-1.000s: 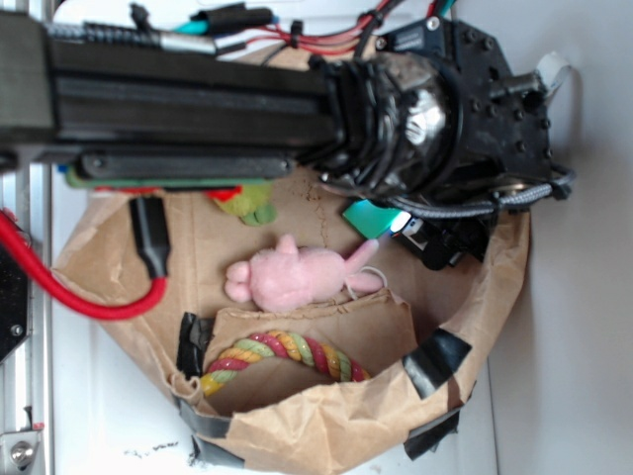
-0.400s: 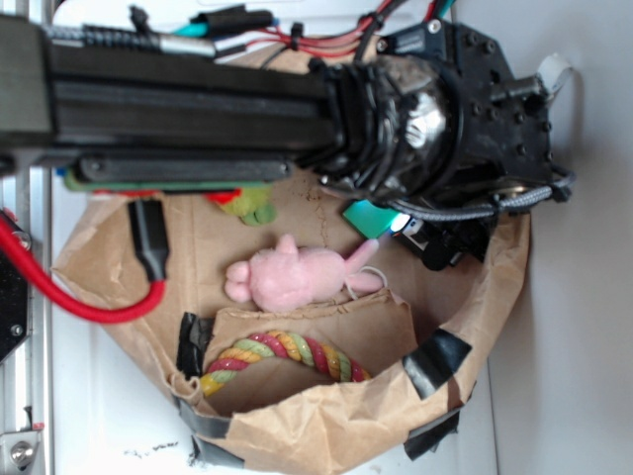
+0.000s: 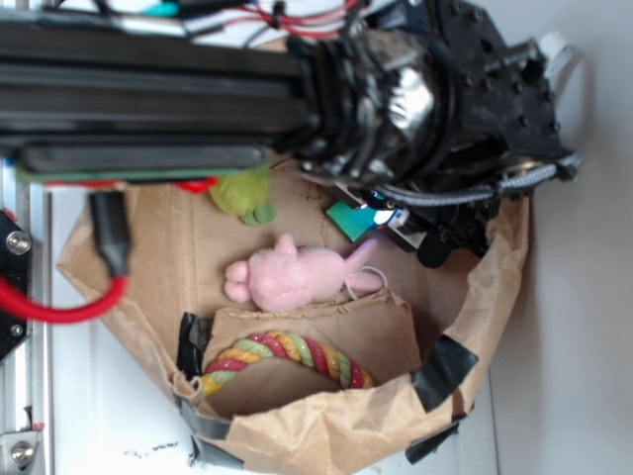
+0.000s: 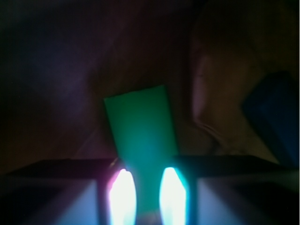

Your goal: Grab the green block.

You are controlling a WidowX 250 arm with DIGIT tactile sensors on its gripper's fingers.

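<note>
The green block (image 3: 348,220) is a flat emerald slab that sticks out from under the black wrist, above the brown paper. In the wrist view the green block (image 4: 140,126) runs down between the two glowing pads (image 4: 123,194). My gripper (image 4: 144,190) is shut on it. In the exterior view the gripper (image 3: 381,223) is mostly hidden under the arm's dark body, just right of the block.
A pink plush (image 3: 297,277) lies below the block and a fuzzy yellow-green plush (image 3: 242,193) to its left. A coloured rope (image 3: 287,351) sits in a cardboard pocket. The brown paper bag (image 3: 495,287) walls the area. A blue block (image 4: 274,117) shows at the right.
The arm has shifted toward the top of the frame. The green block moved slightly left with the gripper. The plush toys and rope stayed put.
</note>
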